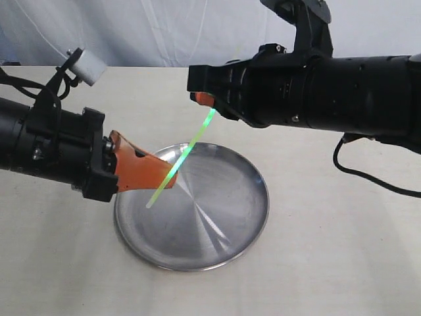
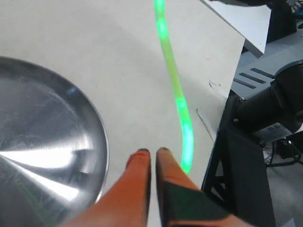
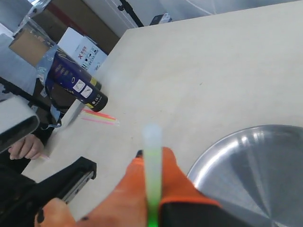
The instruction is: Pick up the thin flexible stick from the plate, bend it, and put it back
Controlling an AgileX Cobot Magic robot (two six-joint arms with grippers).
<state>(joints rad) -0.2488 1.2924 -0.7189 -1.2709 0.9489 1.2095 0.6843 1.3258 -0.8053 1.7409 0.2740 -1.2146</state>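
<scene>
My right gripper (image 3: 151, 155) is clamped on the thin lime-green glowing stick (image 1: 191, 147), whose end pokes past my fingertips. My left gripper (image 2: 152, 154) has its orange fingers pressed together, and the stick curves past their outer side. The round shiny steel plate (image 1: 258, 220) lies beneath both.

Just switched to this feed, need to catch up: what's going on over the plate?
The right gripper is clamped on the upper end of the glowing green stick, holding it slanted above the plate. The left gripper, fingers closed, meets the stick's lower part; whether it actually clamps it is unclear. The stick curves gently and is not yet back on the plate.
</scene>
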